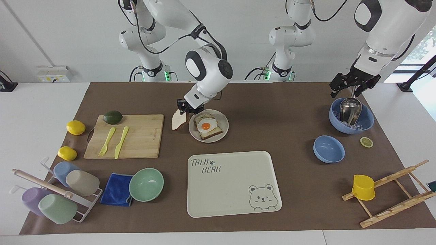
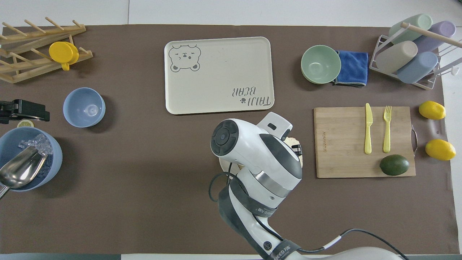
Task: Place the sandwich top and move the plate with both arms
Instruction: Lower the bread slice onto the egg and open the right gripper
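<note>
Two grippers in play. Right gripper (image 1: 185,108) has its fingertips pinched on one edge of the bread slice (image 1: 178,120), which hangs from them almost on edge, clear of the table, over the strip of brown mat (image 1: 265,112) between the cutting board (image 1: 136,136) and the plate (image 1: 221,134). Plate sits just beside the hanging slice, toward the left arm's end, and carries a toast slice topped with a fried egg (image 1: 206,126). In the overhead view the right arm's wrist covers nearly all of the plate and the slice. Left gripper (image 1: 354,85) is held over the blue bowl (image 1: 366,120) that has a metal scoop (image 1: 349,109) and ice in it; its fingers stand spread apart with nothing between them, and that arm waits. Cutting board lies toward the right arm's end, with a yellow fork (image 1: 107,142), a yellow knife (image 1: 121,142) and an avocado (image 1: 112,117) on it. Bear-printed tray (image 1: 231,200) lies farther from the robots than the plate, apart from it.
</note>
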Tool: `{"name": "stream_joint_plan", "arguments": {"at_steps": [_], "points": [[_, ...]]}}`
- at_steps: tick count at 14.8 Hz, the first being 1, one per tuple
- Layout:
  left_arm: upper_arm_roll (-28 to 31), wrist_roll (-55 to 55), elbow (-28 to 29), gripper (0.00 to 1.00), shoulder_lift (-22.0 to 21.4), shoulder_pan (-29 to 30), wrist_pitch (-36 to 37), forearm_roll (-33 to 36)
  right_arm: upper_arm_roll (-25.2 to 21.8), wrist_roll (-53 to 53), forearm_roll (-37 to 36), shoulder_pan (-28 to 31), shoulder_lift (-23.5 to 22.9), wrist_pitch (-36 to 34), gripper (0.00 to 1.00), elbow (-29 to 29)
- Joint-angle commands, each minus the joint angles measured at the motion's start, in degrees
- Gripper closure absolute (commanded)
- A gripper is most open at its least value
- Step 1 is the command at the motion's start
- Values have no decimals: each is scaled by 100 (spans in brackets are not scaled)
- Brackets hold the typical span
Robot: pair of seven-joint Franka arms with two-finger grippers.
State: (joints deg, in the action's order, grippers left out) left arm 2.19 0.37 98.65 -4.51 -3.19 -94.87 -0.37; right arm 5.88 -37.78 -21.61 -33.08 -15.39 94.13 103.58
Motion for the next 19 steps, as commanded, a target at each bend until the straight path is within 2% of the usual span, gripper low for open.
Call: {"name": "stream_joint_plan", "arguments": {"at_steps": [1, 8, 10, 16, 17, 19], "points": [[-43, 7, 137, 0, -120, 99, 3, 90, 53, 34, 112, -93, -271, 218, 100, -269], [-43, 59, 225, 0, -138, 99, -14, 90, 71, -307, 429, -146, -351, 1000, 100, -286], [-43, 59, 312, 0, -199, 108, -32, 90, 80, -536, 797, -146, -403, 1308, 100, -269], [-25, 51, 383, 0, -226, 117, -49, 90, 80, -634, 956, -41, -395, 1678, 100, -49], [-25, 50, 444, 0, -261, 117, -58, 90, 80, -634, 956, -32, -403, 1705, 93, -40], [-25, 33, 541, 0, -322, 117, -67, 90, 80, -651, 974, -6, -395, 1749, 26, -23]]}}
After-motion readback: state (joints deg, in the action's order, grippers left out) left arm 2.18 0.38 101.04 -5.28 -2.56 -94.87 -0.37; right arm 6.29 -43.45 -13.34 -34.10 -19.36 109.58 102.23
